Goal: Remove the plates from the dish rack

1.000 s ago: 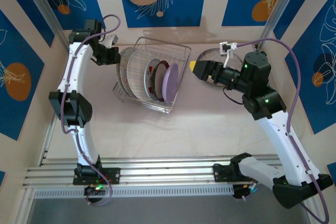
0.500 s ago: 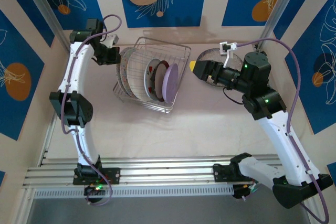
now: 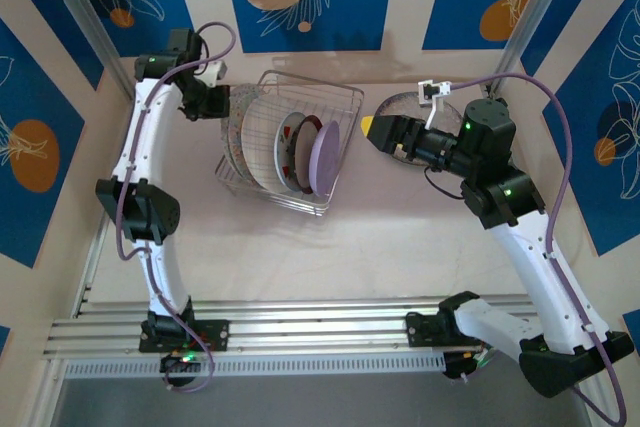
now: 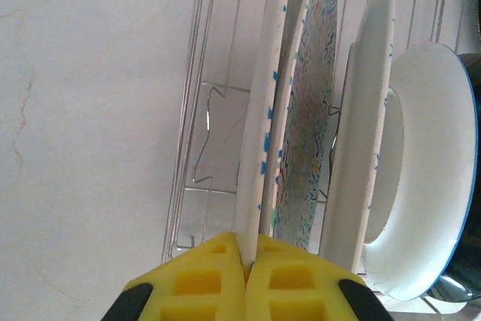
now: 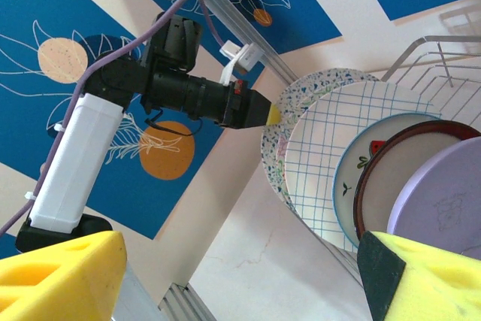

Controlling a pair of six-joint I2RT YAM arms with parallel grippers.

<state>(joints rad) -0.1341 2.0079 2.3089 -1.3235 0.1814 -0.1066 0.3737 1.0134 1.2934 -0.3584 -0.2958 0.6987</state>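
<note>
My left tool (image 4: 246, 257) is clamped tight on the rim of the outermost plate (image 4: 259, 133) — it stands upright in the dish rack (image 3: 341, 97) on the counter (image 3: 300, 247). My right tool (image 3: 372, 128) gapes wide, empty.

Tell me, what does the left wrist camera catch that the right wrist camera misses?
Left wrist: the left gripper shut on the rim of the end plate, plates seen edge-on. Right wrist: plate faces, such as the blue-grid plate and lilac plate, plus the left arm reaching toward them. Both: the dish rack and its standing plates.
</note>
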